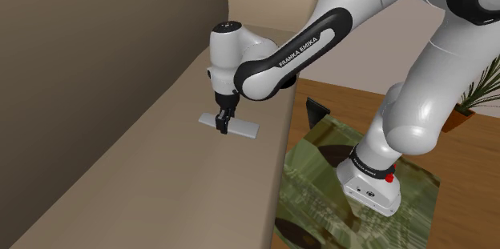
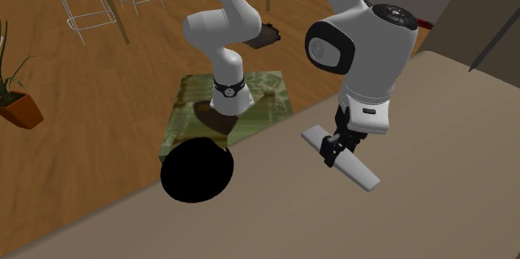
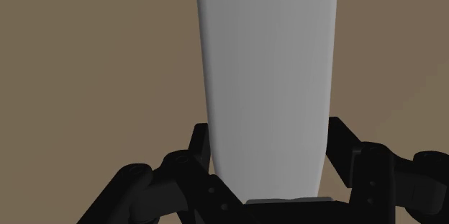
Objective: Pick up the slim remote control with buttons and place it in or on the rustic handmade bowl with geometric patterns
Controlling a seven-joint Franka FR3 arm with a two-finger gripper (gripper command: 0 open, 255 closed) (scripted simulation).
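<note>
The gripper (image 1: 223,125) stands over the middle of the plain grey-white remote control (image 1: 247,128), which lies on the brown sofa seat (image 1: 152,183). Its 2 fingers seem to clasp the long sides. Hold firmly and lift straight up, so that it does not tilt.

Soft, even light from above: the white shells of the arm (image 1: 417,87) shade gently to grey on their undersides, and the sofa seat (image 1: 120,151) lies flatly lit with only faint shadow. The wrist view is dimmer, the remote (image 3: 266,78) dull grey
</note>
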